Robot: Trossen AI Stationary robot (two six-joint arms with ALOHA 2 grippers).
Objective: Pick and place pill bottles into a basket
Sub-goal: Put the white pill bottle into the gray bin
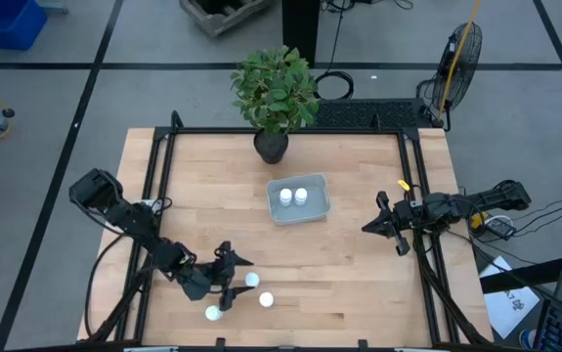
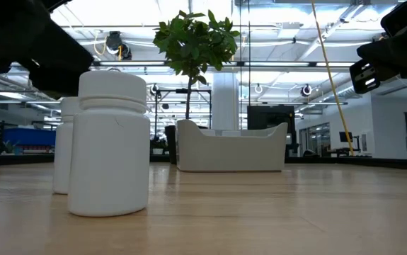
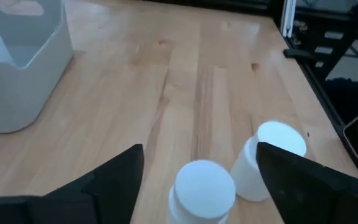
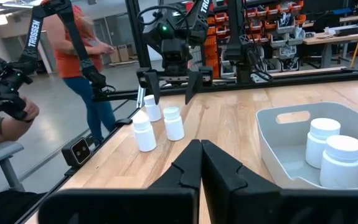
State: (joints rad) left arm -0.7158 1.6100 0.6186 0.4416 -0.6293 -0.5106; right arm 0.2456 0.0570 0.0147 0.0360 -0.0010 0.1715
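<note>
Wood table [image 1: 359, 284]: left claw [image 1: 230, 277] apart by white ribbed-cap pill bottles [image 1: 252, 280]; right claw [image 1: 390, 226] together.

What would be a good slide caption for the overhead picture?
Two pill bottles sit in the basket; the open left gripper hovers by three more.

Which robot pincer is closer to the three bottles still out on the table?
Left. The left pincer is open right beside those bottles; the right pincer is shut, far off past the basket.
</note>
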